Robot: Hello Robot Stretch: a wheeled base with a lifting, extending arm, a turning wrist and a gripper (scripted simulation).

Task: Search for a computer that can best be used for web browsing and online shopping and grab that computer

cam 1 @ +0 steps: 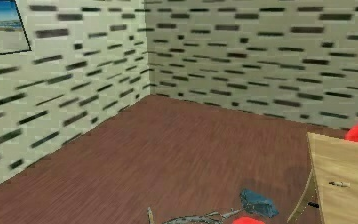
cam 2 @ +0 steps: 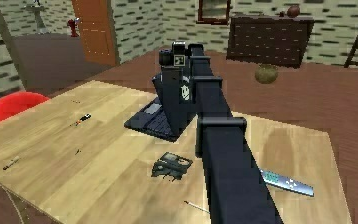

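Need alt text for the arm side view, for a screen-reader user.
The robot's dark arm reaches across a wooden table to a dark open laptop, with the gripper by it; whether it holds anything cannot be told. A red chair stands left, a dark dresser behind.

Cream wall (cam 1: 237,50) flecked with dark dashes, reddish-brown floor (cam 1: 137,150), pale wood table (cam 2: 67,150) (grainy), red chair (cam 2: 15,105), dark laptop (cam 2: 147,124)

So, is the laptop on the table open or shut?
Open: the laptop has its base flat on the table, lid standing up, partly behind the arm.
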